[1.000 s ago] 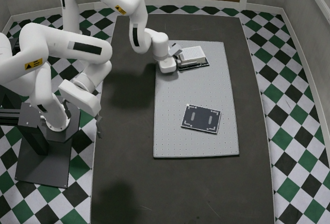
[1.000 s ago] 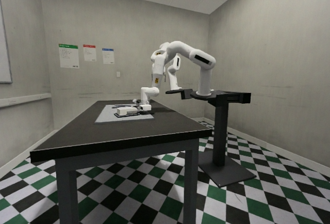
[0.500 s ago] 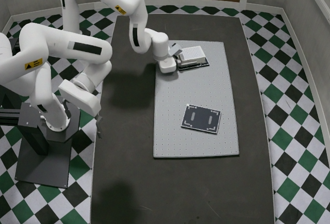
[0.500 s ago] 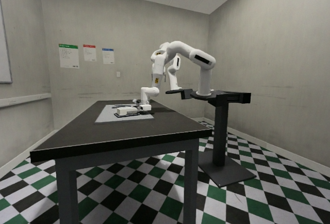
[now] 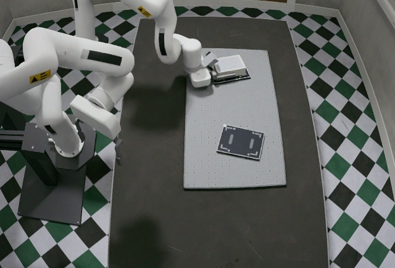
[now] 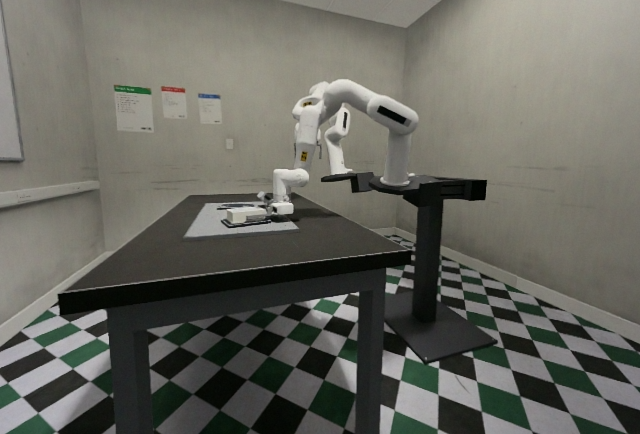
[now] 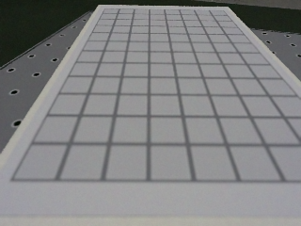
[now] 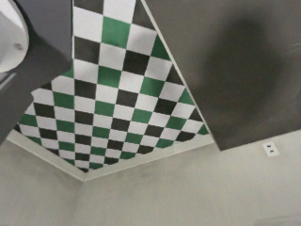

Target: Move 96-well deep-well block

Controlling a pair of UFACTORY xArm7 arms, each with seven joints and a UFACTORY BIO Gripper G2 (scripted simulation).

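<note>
The white deep-well block sits in nest N1, at the far end of the board in the top view. Its well grid fills the left wrist view; A1 cannot be told. My left gripper is low at the block's arm-side end, one finger lying along its long side. It appears shut on the block; the other finger is hidden. The dark nest N2 holds nothing and shows pale corner locators. My right gripper is open and empty beside the table's arm-side edge.
The grey perforated board lies on the dark table and carries both nests. The left arm reaches over the table's far end in the top view. The right wrist view shows floor, wall and a table corner.
</note>
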